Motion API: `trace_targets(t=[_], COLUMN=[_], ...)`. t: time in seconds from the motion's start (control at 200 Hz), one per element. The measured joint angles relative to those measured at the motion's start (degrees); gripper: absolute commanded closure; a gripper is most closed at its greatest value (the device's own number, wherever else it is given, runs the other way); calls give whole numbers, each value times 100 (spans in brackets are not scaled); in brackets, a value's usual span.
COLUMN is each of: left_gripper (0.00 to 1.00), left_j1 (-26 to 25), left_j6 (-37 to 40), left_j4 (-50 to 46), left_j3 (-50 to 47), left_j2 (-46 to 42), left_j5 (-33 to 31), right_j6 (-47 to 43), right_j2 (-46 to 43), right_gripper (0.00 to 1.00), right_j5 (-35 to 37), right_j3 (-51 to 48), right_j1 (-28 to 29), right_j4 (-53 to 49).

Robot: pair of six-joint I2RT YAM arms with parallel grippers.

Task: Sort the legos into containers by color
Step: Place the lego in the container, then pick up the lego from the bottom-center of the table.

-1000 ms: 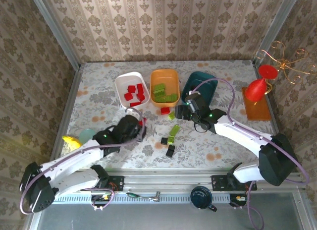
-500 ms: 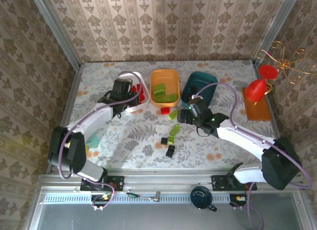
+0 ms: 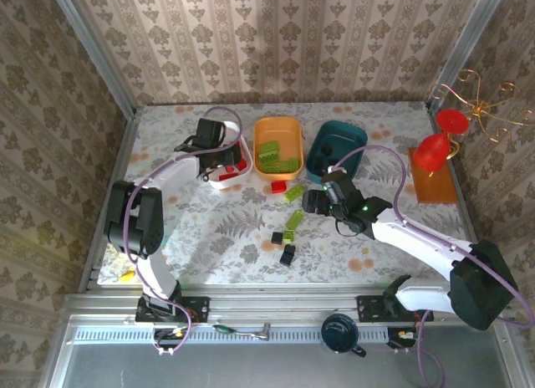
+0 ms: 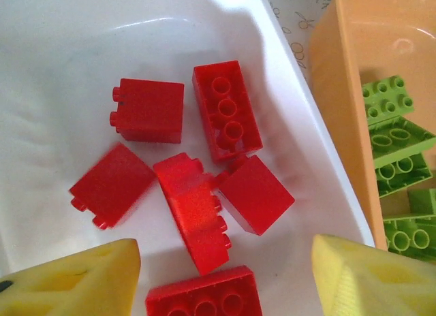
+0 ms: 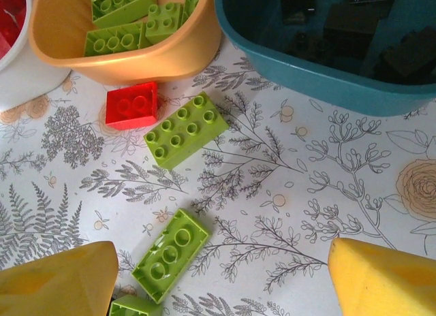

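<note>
Patterned wallpaper (image 3: 276,45) closes in a floral-print table (image 3: 209,229). Seen from above, a white tub (image 3: 219,181), an orange tub (image 3: 280,129) and a teal tub (image 3: 338,145) stand in a row at the back. The left gripper (image 3: 219,156) hangs over the white tub. Its wrist camera shows the jaws wide and empty above six red bricks (image 4: 228,112) in that tub. The right gripper (image 3: 311,200), also wide and empty, hovers before the orange and teal tubs. Its camera adds green bricks (image 5: 122,30) in the orange tub, plus a loose red brick (image 5: 133,105) and loose green bricks (image 5: 185,129) on the table. The top view adds black bricks (image 3: 287,254) nearer the front.
</note>
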Motion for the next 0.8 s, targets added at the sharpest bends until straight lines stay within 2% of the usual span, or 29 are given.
trace_targets(t=[0.115, 0.27, 0.305, 0.51, 0.8], left_gripper=[22, 7, 0, 0, 0], left_j1=[-74, -431, -573, -1482, -2697], left_j6=[-2, -42, -61, -308, -955], left_j4=[-17, 98, 173, 643, 721], left_j3=[-13, -323, -468, -1812, -3880], left_j2=[-256, -1196, -1471, -3049, -4627], left_j5=[20, 20, 20, 9, -435], right_j6=[15, 20, 20, 37, 37], right_j2=[0, 0, 0, 72, 723], right_gripper=[18, 18, 18, 18, 18], right_j5=[-24, -48, -66, -208, -304], right_j3=[0, 0, 0, 0, 0], right_j1=[35, 98, 118, 382, 1392], right_j4=[0, 2, 2, 9, -9])
